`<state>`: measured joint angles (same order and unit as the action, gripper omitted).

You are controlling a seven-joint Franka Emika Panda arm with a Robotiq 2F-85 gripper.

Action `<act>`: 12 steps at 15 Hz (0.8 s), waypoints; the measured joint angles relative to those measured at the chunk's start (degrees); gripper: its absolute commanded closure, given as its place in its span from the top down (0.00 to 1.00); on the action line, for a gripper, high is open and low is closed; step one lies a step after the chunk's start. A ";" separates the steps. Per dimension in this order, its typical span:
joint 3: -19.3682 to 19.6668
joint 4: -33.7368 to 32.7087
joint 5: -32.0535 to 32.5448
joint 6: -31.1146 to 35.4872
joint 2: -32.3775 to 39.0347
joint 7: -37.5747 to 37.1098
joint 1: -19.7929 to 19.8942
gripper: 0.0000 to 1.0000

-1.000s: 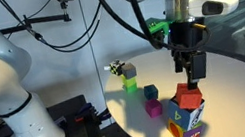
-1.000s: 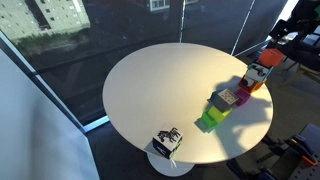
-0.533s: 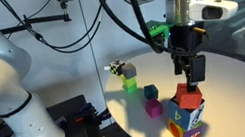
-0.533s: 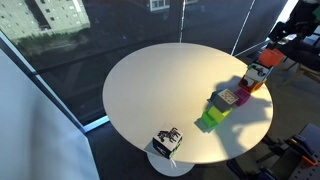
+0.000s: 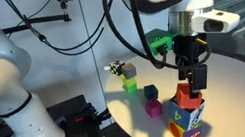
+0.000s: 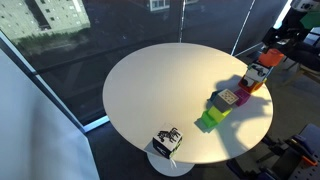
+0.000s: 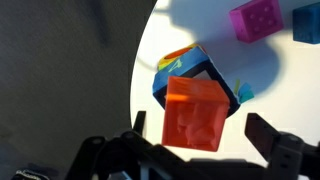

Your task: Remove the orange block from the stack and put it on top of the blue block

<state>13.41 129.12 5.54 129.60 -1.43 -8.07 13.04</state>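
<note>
Plainly, in the wrist view the gripper (image 7: 200, 135) held its jaws apart, clear of the orange block (image 7: 195, 112), which sat on the stack (image 7: 170, 85) near the table's (image 7: 275, 85) edge, with the blue block (image 7: 307, 20) well apart at its two o'clock.

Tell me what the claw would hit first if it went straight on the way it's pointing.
Probably the orange block, sitting on the big patterned cube right below the open claw. The wrist view shows it centred in the claw's opening; the remaining gap is unclear.
</note>
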 measured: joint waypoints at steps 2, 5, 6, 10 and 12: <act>0.00 0.00 -0.77 1.08 1.01 -0.01 0.00 1.00; 0.00 0.00 -1.12 2.64 2.38 -0.01 -0.02 0.67; 0.00 0.00 -1.12 3.19 2.73 -0.01 -0.02 0.56; -0.03 -0.03 -1.12 3.97 3.04 -0.01 -0.06 0.30; -0.03 -0.04 -1.12 3.97 2.66 -0.01 -0.06 0.27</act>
<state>13.39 129.08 4.43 133.57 1.24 -8.08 12.98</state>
